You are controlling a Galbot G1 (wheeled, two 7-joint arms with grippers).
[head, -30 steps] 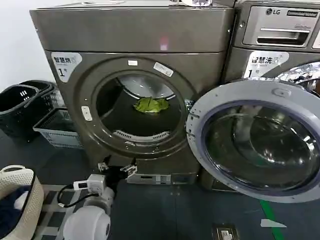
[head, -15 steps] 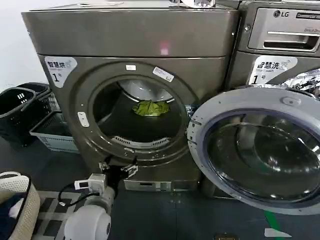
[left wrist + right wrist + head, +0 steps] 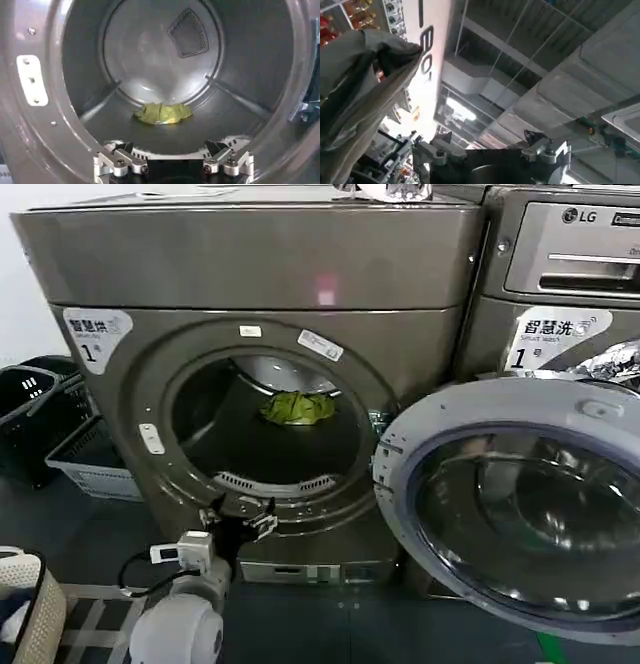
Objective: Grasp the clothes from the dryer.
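Observation:
The dryer point(image 3: 260, 259) is a grey-bronze front-loader with its round porthole open. The clothes point(image 3: 297, 407), a small yellow-green bundle, lie on the drum floor toward the back. My left gripper point(image 3: 238, 515) sits at the porthole's lower rim, open and empty, pointing into the drum. In the left wrist view the clothes point(image 3: 162, 113) lie straight ahead of the open left gripper point(image 3: 170, 149), well apart from it, inside the drum point(image 3: 150, 50). My right gripper point(image 3: 487, 137) is open, holds nothing and points up at a ceiling.
The dryer's glass door point(image 3: 520, 504) hangs open to the right, in front of the LG machine point(image 3: 570, 264). Black baskets point(image 3: 30, 399) and a grey basket point(image 3: 85, 459) stand on the floor at the left. A cream basket point(image 3: 35, 614) is at the lower left.
The dryer has grown larger and shifted in the head view as I moved closer. My left gripper has stayed near the porthole's lower rim.

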